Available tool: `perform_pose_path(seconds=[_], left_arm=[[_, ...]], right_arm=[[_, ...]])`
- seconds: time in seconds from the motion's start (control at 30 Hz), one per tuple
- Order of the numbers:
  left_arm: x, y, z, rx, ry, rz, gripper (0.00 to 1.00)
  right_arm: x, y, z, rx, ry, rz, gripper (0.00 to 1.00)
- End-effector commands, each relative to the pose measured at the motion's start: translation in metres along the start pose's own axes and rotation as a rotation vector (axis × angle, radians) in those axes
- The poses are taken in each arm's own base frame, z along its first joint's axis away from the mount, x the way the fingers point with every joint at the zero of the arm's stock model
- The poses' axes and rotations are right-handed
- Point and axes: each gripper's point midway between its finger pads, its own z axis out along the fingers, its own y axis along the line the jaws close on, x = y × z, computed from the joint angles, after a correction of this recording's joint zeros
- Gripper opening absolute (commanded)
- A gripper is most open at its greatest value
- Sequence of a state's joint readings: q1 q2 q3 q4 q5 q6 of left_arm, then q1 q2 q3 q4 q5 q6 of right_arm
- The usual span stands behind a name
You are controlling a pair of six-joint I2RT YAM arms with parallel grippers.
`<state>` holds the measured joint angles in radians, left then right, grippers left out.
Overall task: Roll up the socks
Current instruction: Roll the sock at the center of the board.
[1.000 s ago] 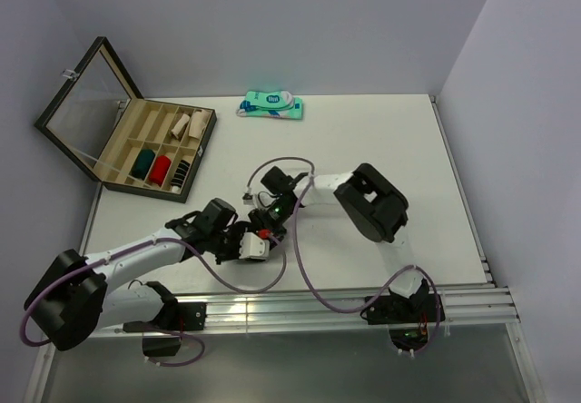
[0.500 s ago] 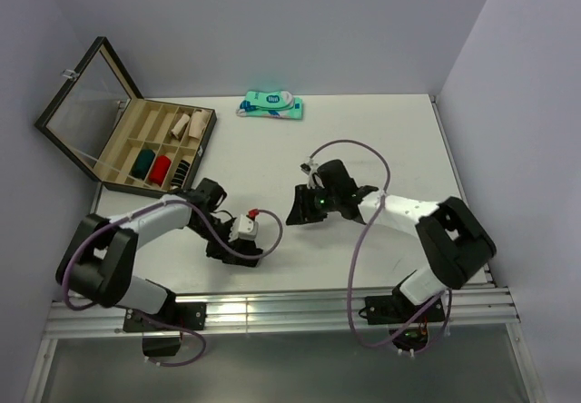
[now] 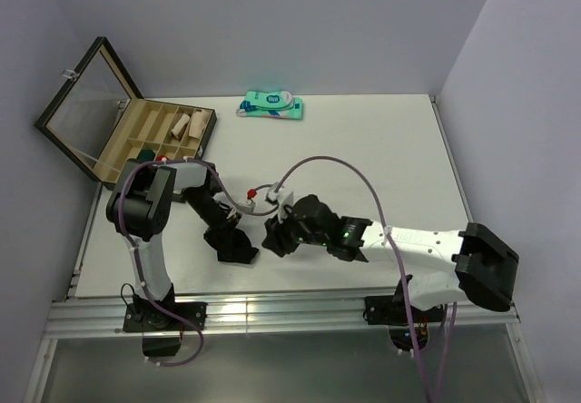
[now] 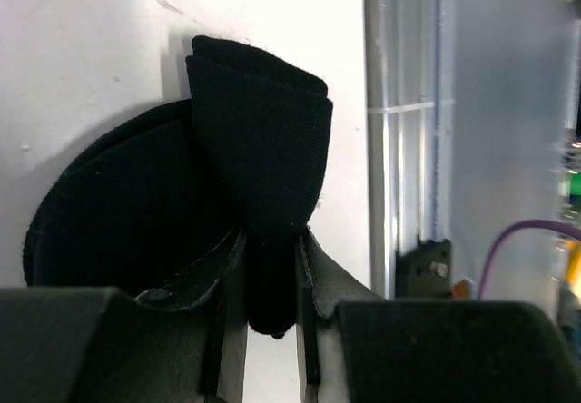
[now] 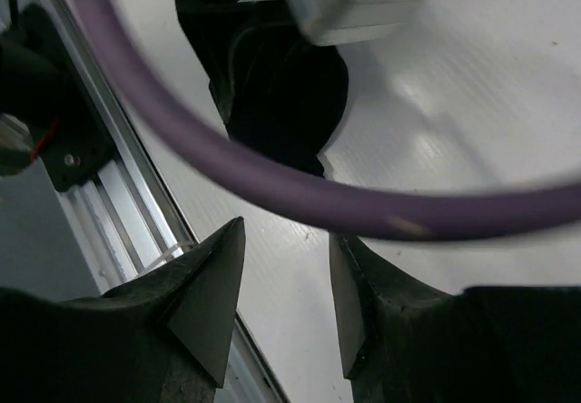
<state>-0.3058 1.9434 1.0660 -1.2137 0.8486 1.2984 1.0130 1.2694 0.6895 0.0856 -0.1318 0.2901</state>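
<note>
Left gripper (image 4: 270,249): pinching a fold of the plain black fabric sock (image 4: 259,140), lower centre.
Right gripper (image 5: 286,271): jaws spread, bottom of frame, over white table (image 5: 472,103).

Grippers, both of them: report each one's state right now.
Left gripper: shut on a fold of the black sock.
Right gripper: open, holding nothing.

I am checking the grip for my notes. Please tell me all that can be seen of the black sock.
The black sock is plain, matte knit fabric with no pattern. A folded, layered flap of it is pinched in the left gripper. The rest spreads as a rounded lobe flat on the white table, close to the metal rail at the table's edge.
</note>
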Motion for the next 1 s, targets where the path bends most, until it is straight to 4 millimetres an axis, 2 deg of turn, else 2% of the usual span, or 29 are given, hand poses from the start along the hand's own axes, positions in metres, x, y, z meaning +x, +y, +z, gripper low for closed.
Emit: perform_pose_path(seconds=[0.0,0.07,0.1,0.13,0.2,0.23,0.3,0.33,0.47,0.7,0.97], left_arm=[[-0.006,-0.016,-0.004,0.089,-0.017,-0.024,0.0],[-0.007,-0.014,-0.004,0.099,-0.015,-0.039,0.0],[-0.006,-0.014,-0.004,0.1,-0.012,-0.042,0.0],[-0.006,-0.013,-0.004,0.1,-0.012,-0.042,0.01],[-0.006,-0.013,-0.004,0.102,-0.012,-0.049,0.0],[-0.006,-0.012,-0.004,0.101,-0.012,-0.051,0.0],[-0.006,-0.012,-0.004,0.101,-0.012,-0.055,0.0],[-0.007,-0.011,-0.004,0.099,-0.012,-0.056,0.0],[-0.007,-0.01,-0.004,0.101,-0.011,-0.068,0.0],[-0.008,-0.009,-0.004,0.102,-0.012,-0.078,0.01],[-0.008,-0.01,-0.003,0.107,-0.01,-0.088,0.0]], right_arm=[[-0.016,0.008,0.015,0.044,-0.041,-0.158,0.5],[-0.004,0.016,0.027,0.031,-0.001,-0.204,0.52],[-0.007,0.023,0.032,0.05,-0.008,-0.233,0.53],[0.005,0.023,0.041,0.059,0.033,-0.252,0.55],[0.007,0.034,0.051,0.059,0.047,-0.297,0.55],[0.019,0.033,0.061,0.067,0.085,-0.311,0.55],[0.018,0.039,0.07,0.068,0.089,-0.34,0.56],[0.026,0.04,0.077,0.085,0.103,-0.361,0.56],[0.025,0.046,0.088,0.108,0.093,-0.398,0.58],[0.039,0.042,0.104,0.16,0.136,-0.466,0.59],[0.053,0.034,0.121,0.189,0.163,-0.481,0.54]])
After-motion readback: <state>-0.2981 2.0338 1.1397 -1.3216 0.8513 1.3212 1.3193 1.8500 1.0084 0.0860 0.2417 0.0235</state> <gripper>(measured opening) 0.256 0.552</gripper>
